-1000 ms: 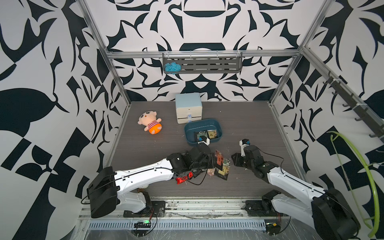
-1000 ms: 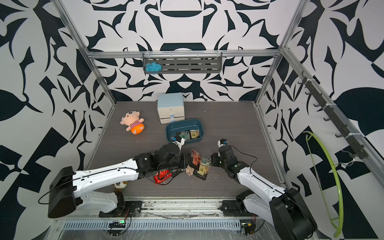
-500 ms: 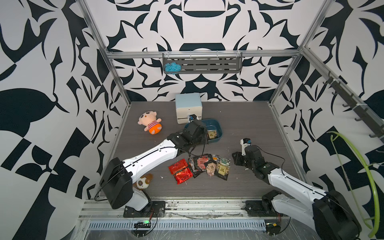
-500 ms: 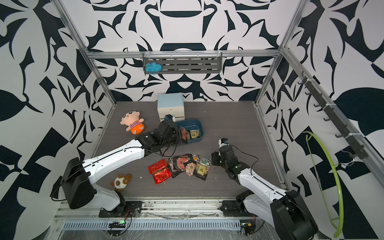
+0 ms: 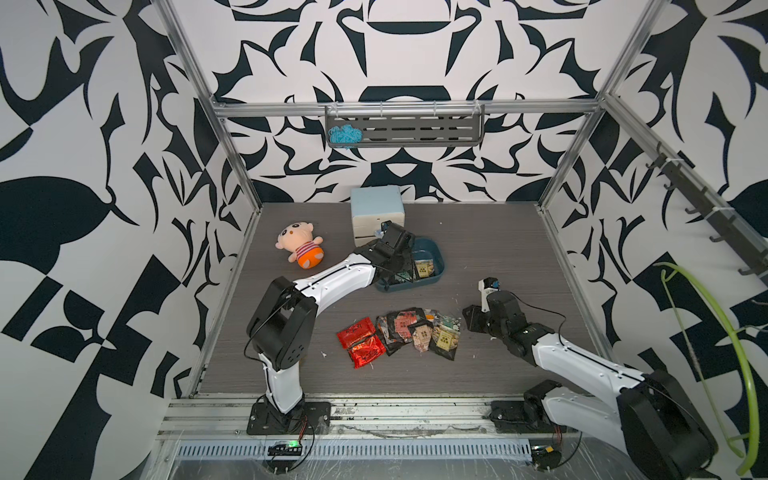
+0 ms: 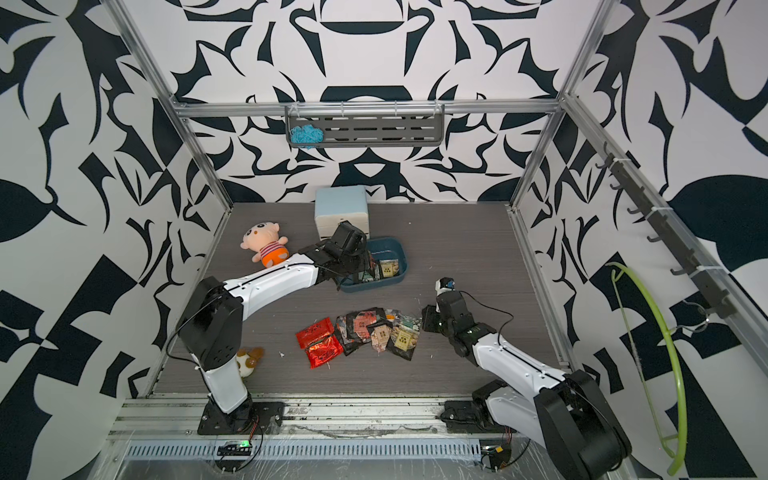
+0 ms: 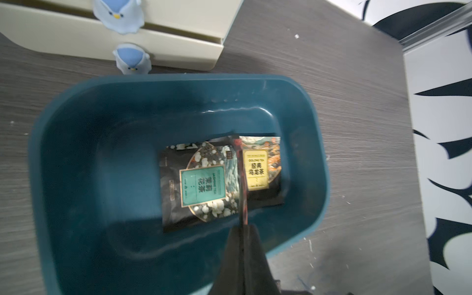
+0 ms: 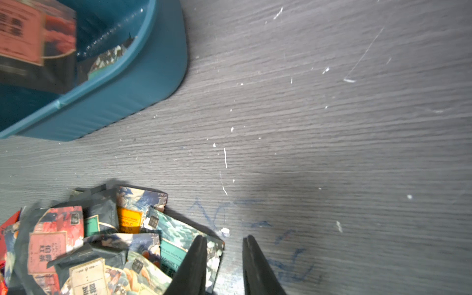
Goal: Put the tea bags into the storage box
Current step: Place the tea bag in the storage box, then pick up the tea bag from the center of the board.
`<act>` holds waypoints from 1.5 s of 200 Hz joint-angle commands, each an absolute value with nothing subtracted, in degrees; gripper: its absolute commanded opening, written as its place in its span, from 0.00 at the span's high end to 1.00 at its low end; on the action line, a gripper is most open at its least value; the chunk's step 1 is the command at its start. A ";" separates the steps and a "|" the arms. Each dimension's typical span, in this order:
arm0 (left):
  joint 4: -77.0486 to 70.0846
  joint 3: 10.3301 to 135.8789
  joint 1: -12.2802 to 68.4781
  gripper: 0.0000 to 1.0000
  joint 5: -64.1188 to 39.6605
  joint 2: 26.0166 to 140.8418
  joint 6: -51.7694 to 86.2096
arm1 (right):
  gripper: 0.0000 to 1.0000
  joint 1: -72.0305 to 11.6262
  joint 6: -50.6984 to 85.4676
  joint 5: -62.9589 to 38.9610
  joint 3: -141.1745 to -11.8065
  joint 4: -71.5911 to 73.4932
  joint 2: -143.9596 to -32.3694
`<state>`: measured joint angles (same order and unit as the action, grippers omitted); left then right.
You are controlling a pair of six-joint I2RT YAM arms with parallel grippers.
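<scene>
Left gripper (image 7: 242, 226), moved from pile to above storage box (image 7: 178, 79), clamps one sachet (image 7: 242, 178) edge-on. Right gripper (image 8: 223, 242), narrow gap, empty, sits at 3 o'clock of loose tea bags (image 5: 415, 332); box at their 12.

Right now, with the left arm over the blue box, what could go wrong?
The left gripper holds a tea bag edge-on over the storage box; released, it might land propped upright. The right gripper sits open at the overlapping pile, partly over a jasmine sachet, so it could grab several or scatter them.
</scene>
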<state>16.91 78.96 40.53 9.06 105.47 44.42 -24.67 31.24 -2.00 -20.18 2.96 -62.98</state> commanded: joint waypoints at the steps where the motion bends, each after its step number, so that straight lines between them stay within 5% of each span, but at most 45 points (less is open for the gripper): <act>1: 16.77 81.15 39.64 1.00 9.59 107.46 45.10 | 0.71 -24.50 31.07 -2.72 -21.88 5.18 -63.44; 29: 19.40 82.47 39.20 1.00 11.43 109.13 44.41 | 0.69 -24.52 31.11 -3.42 -22.32 5.08 -64.61; 46: 20.36 82.19 38.96 0.86 11.79 109.23 44.38 | 0.67 -24.52 30.85 -4.61 -22.90 4.90 -65.83; 132: 25.14 73.74 38.68 0.56 19.90 95.47 42.21 | 0.68 -24.52 29.68 -4.50 -24.23 4.22 -68.67; 227: 20.82 47.47 41.98 0.45 11.82 60.37 47.02 | 0.69 -24.52 28.55 -5.00 -21.60 6.09 -62.34; 300: 18.96 36.25 43.95 0.43 6.57 44.44 48.16 | 0.65 -28.12 31.71 -8.98 -25.78 -5.02 -56.60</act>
<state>21.02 38.83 43.05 9.72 46.87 47.18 -25.47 29.89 -8.19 -24.32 -2.22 -59.59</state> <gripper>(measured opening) 0.562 0.325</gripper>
